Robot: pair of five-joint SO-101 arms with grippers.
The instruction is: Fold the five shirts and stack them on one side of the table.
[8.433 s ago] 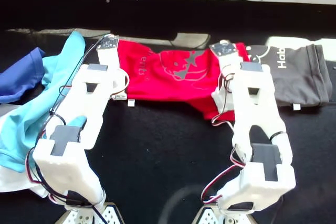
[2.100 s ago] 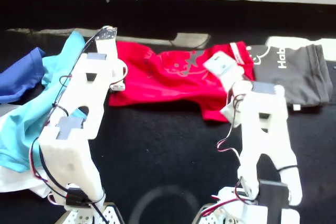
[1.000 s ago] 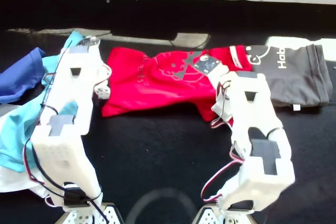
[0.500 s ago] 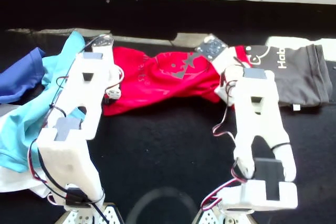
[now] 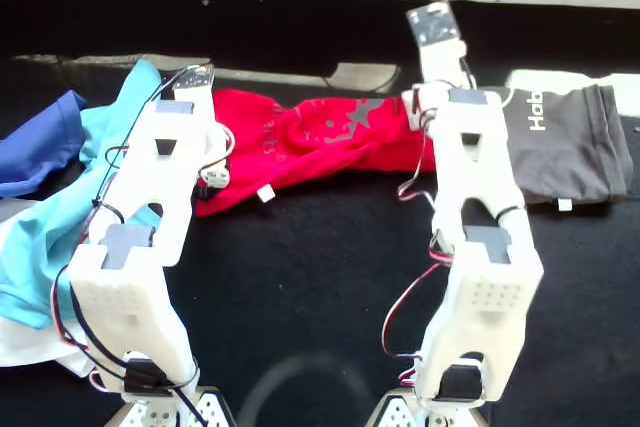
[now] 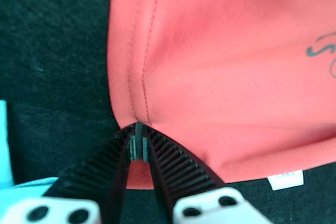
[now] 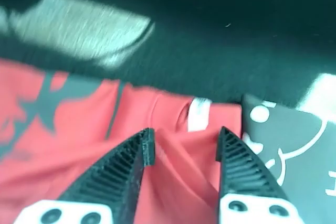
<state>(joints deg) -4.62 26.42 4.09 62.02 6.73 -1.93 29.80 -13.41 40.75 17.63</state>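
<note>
Black worktop [image 5: 320, 277] bears a limp red shirt [image 5: 320, 137]: left tool [image 6: 137, 148] clamped on its stitched hem, right tool [image 7: 185, 142] spread above. Soft cloth, probably best gripped at seams.

High view: fixed camera above and behind arm bases, facing forward and down over black table [image 5: 320, 277]; wide, far off. Left wrist view: looks along left gripper [image 6: 137, 149], very close onto red printed shirt [image 6: 220, 77]. Right wrist view: looks past right gripper [image 7: 185, 141], farther back from cloth. All three share this shirt; high and right wrist views also share dark grey printed shirt [image 7: 286, 140].
</note>
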